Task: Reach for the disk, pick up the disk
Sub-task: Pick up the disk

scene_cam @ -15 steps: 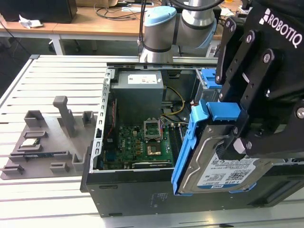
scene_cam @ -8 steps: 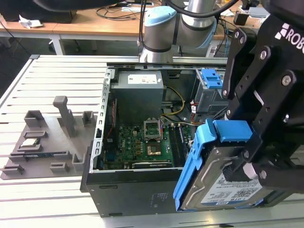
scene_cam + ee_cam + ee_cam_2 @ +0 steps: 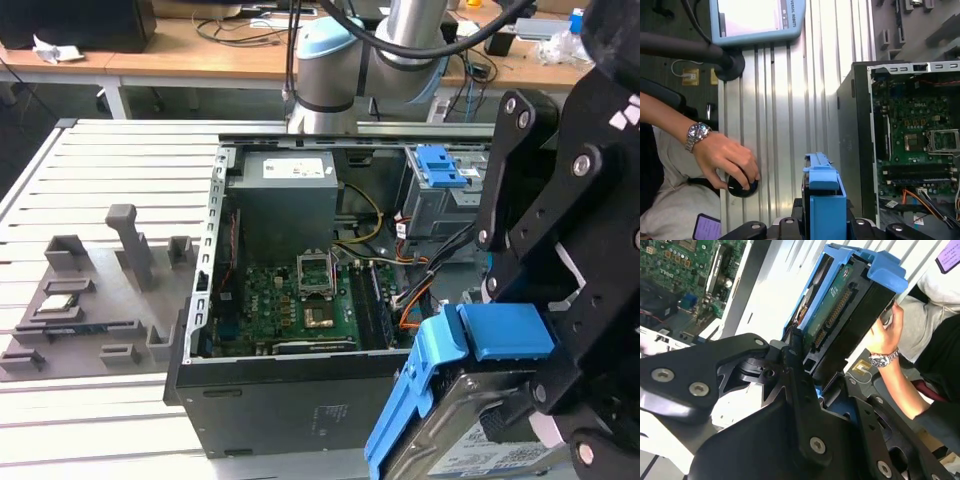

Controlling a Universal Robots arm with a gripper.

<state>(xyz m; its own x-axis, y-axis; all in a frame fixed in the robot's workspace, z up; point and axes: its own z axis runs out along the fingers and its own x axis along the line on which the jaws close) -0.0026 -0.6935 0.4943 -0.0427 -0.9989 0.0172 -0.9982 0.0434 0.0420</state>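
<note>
Hidden or cut off: in the exterior view the disk (image 3: 470, 440) is running off the bottom edge at the lower right, and the black linkage of the gripper (image 3: 545, 400) is covering its right side. The fingertips themselves are hard to make out in that view.
Disk, material and shape: a flat silver metal slab with a white-and-blue label showing at the lower right of the exterior view, wrapped by glossy blue plastic rails (image 3: 420, 400). In the second wrist view the disk (image 3: 840, 315) is showing its connector edge and a green circuit board, filling the upper centre.
Gripper state: in the second wrist view the matte black bolted fingers (image 3: 792, 347) are closing against the disk's sides, so the gripper (image 3: 810, 370) is clamping the disk and holding it clear of the table.
Disk relative to gripper: in the first wrist view the disk (image 3: 825, 200) is sitting at bottom centre, directly above the gripper's black body (image 3: 820, 227), between its two arms.
Computer case: the open dark case (image 3: 280, 400) with its green motherboard (image 3: 290, 300) is lying left of the disk in the exterior view, apart from it.
Table: pale ribbed metal slats (image 3: 775, 125).
Person: a hand (image 3: 727, 160) wearing a wristwatch (image 3: 697, 134) is resting on a round black knob (image 3: 742, 186) at the lower left of the first wrist view.
</note>
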